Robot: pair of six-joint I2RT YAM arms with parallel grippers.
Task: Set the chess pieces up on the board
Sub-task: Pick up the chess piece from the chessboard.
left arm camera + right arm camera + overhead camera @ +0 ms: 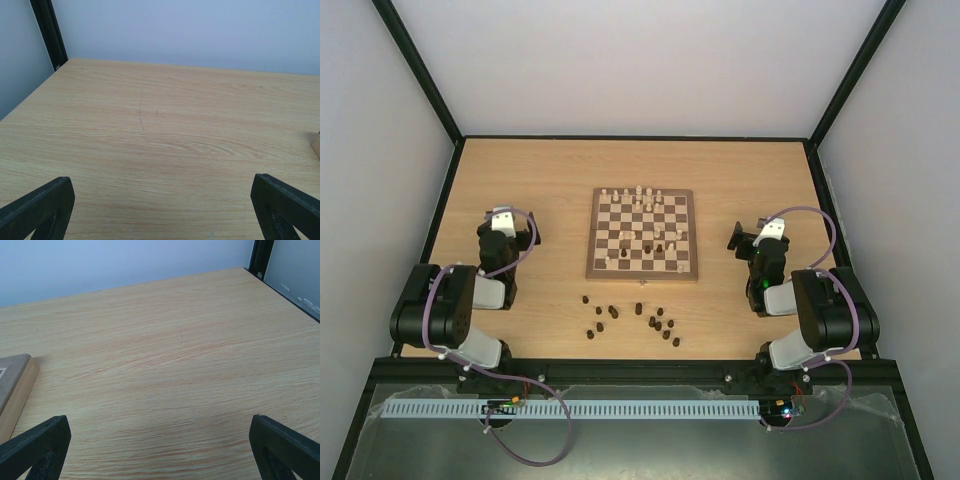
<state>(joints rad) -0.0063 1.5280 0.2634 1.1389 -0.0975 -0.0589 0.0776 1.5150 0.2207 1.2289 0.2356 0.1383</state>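
Observation:
The board (603, 268) lies in the middle of the table, with pale chess pieces (638, 193) along its far rows and a few dark and pale ones scattered across its near half. Several dark chess pieces (655, 321) lie loose on the tabletop in front of the board. My left gripper (507, 226) rests left of the board, open, its fingers (42, 202) wide apart over bare wood. My right gripper (752, 238) rests right of the board, also open, fingers (285, 445) spread with nothing between them. The board's corner (17, 385) shows at the left of the right wrist view.
Black frame posts (420, 75) and pale walls enclose the table on three sides. A sliver of the board's edge (316, 144) shows at the right of the left wrist view. A metal tray and white cable duct (620, 409) run along the near edge.

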